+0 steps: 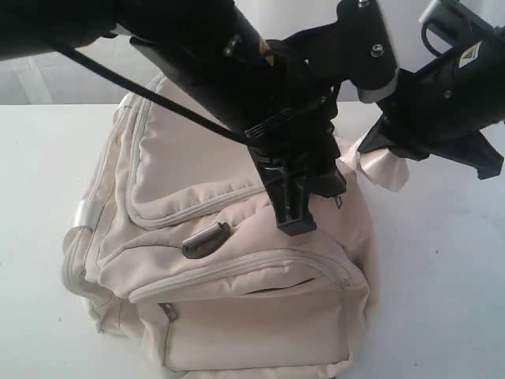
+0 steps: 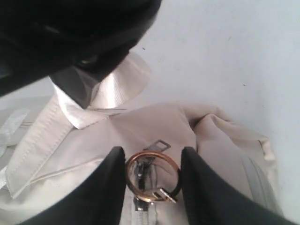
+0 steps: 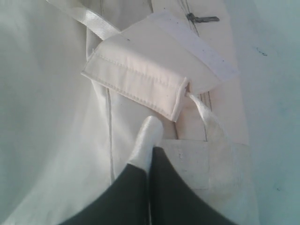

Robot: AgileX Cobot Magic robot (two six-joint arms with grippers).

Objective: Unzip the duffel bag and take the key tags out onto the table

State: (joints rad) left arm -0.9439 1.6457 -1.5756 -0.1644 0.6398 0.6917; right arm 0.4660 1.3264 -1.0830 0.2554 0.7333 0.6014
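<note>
cream-white fabric fills most of the exterior view: the duffel bag [image 1: 237, 276] sits slumped on the white table [image 1: 442, 276], its front pocket [image 1: 252, 332] facing the camera under a curved zipper line, with a small dark pull [image 1: 168, 310] hanging at the pocket's left corner. a black buckle [image 1: 205, 239] lies on the panel above the pocket. the left gripper [image 1: 296, 221] points down onto the top of the bag, towards its right side. in the left wrist view its two black fingers [image 2: 110, 187] stand apart over a zipper seam, and a coppery metal ring [image 2: 152, 176] fixed to a zipper slider lies between them, its rim reaching both fingers; whether they squeeze it or only bracket it cannot be told. the right gripper [image 3: 150, 159] is at the bag's right end, and its jaws are pressed together on a shiny cream strap handle [image 3: 146, 138], which sticks out from between them. just past that strap, the right wrist view shows a padded handle wrap [image 3: 140, 79] lying folded across the bag, and a second zipper pull [image 3: 201, 18] farther along a seam. in the exterior view the glossy strap shows as a bunched piece just under the right gripper.
</note>
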